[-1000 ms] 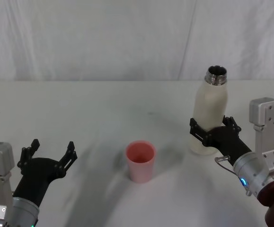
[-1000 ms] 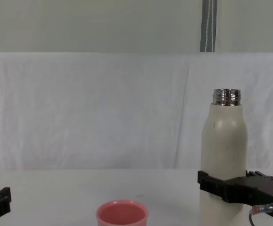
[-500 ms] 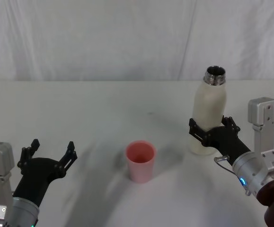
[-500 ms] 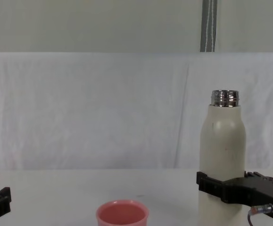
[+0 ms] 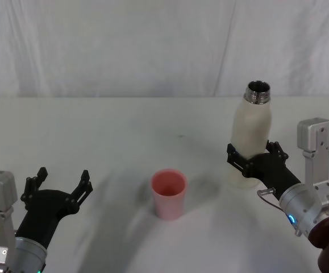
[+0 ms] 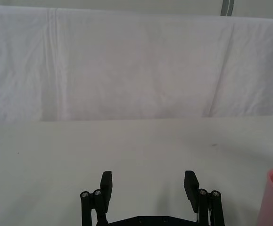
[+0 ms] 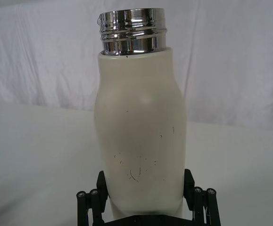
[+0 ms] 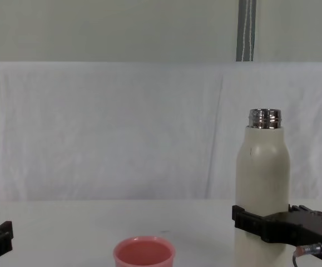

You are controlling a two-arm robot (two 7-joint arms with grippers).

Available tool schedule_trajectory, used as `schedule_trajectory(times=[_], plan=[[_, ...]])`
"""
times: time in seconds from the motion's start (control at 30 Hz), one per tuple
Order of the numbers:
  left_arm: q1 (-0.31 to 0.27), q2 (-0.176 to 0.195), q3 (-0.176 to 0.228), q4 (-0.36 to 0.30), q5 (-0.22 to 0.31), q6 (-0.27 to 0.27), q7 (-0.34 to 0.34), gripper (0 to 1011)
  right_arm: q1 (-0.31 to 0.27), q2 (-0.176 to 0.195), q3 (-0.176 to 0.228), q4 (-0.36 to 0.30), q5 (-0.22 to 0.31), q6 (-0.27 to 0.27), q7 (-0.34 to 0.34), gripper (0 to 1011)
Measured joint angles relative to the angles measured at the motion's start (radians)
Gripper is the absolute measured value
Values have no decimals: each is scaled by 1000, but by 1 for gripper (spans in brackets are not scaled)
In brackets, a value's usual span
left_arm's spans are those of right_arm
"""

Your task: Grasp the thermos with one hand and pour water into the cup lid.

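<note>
Thermos [image 5: 252, 133] upright, right gripper [image 5: 253, 162] fingers clamped around it.

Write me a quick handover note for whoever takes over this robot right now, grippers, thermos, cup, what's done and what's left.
Right gripper: closed around the lower body of the thermos, which stands upright with its cap off, on the robot's right side of the table.
Left gripper: open, holding nothing, low over the table on the robot's left.
Cup lid: upright near the middle of the table, left of the thermos and apart from it.
Done: thermos grasped and poured.
Left: finish setting it down and let go.
</note>
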Motion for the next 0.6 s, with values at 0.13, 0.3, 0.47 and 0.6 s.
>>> schedule_trajectory(times=[0.13, 0.3, 0.47, 0.6], plan=[[0, 0, 0, 0, 0, 0, 0, 1001, -2, 0, 0, 0, -1, 3, -2, 960], [0, 0, 0, 0, 0, 0, 0, 1001, -2, 1, 0, -1, -1, 3, -3, 960], [0, 0, 0, 0, 0, 0, 0, 1001, -2, 1, 1, -1, -1, 3, -3, 960], [0, 0, 0, 0, 0, 0, 0, 1001, -2, 1, 1, -1, -1, 3, -3, 959]])
